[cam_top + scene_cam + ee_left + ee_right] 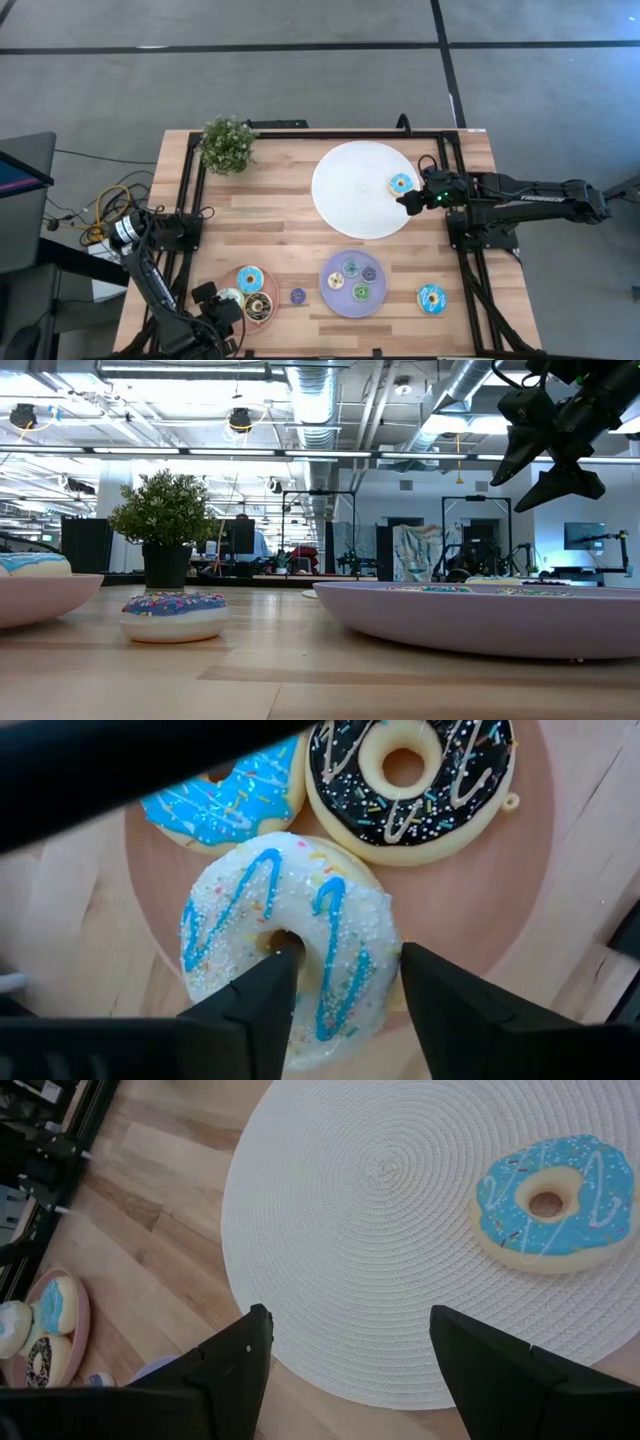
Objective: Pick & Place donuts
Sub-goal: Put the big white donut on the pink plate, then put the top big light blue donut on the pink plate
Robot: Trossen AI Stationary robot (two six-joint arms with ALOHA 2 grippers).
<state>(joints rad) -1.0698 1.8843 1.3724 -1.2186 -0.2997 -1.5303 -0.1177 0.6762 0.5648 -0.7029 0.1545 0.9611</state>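
Observation:
My left gripper [340,970] is down at the pink plate's [268,318] left edge, open at a white-iced donut with blue zigzags [290,935]. A blue donut [225,800] and a chocolate donut [415,775] lie flat on that plate. My right gripper [350,1330] hangs open above the right part of the white woven plate [380,1200], touching nothing, and also shows high in the low view [550,445]. A blue donut [555,1200] lies flat on that plate. Tiny donuts [352,268] sit on the purple plate [330,295]. My left gripper is open around one side of the white donut's ring [340,960]. One finger [275,975] stands in the hole and the other [425,980] is outside the rim. The fingers come from above, pointing down. Whether the donut is lifted off the pink plate, I cannot tell.
Another blue donut [432,297] lies on the table right of the purple plate, and a tiny purple donut [298,296] lies between the pink and purple plates. A potted plant [227,143] stands at the far left. A black frame [455,180] runs round the table's edges.

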